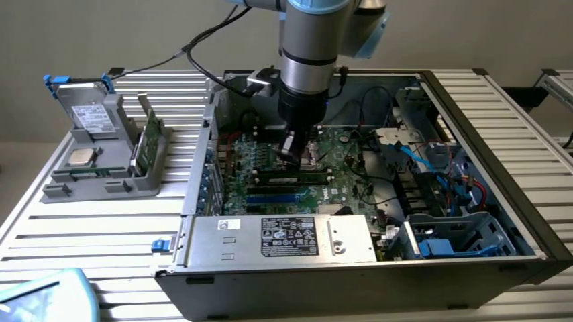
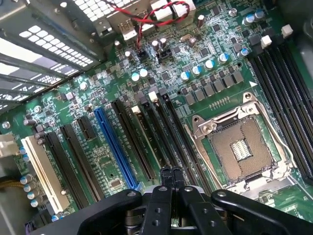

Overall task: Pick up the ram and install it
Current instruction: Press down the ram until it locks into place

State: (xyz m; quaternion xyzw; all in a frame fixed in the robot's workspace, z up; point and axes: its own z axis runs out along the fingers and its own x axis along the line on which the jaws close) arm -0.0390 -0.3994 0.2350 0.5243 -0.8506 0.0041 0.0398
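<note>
Pincer (image 2: pixel 171 177) is seen closed with fingertips together, nothing gripped, held low over the motherboard (image 2: pixel 161 98) inside the open computer case (image 1: pixel 358 275). The ram (image 1: pixel 291 179) is seated in a slot just beside it. A grey holder (image 1: pixel 98 181) is noted on the worktop (image 1: pixel 90 235), at the exterior view's left.

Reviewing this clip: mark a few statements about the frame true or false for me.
1. The fingers are shut. True.
2. A ram stick is pinched between the fingers. False: in the wrist view nothing sits between them.
3. The processor socket holds a chip. False: it is empty, with its contacts bare.
4. The case lies open, with the arm reaching into it. True.
5. The drive with blue handles is mounted inside the case. False: it stands in the grey holder outside the case, on the exterior view's left.
</note>
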